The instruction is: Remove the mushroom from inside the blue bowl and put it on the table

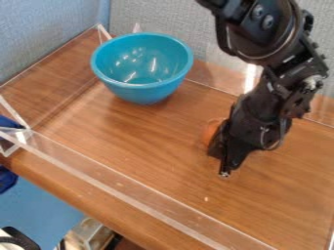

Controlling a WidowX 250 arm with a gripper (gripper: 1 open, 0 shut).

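Closing its dark metallic claw [224, 172] narrow, the arm covers part of a rounded orange mushroom [212, 131].

Surface finishes: bowl, tabletop, edging, arm

Bowl [141, 86]: smooth, glossy plastic. Tabletop [137, 137]: wood-grain, glossy finish. Edge walls [124, 195]: clear acrylic, smooth. Robot arm [268, 83]: black, with shiny highlights. Backdrop panel [170, 21]: matt, speckled texture.

A blue cloth item [8, 179] lies near a white frame corner [12, 140].
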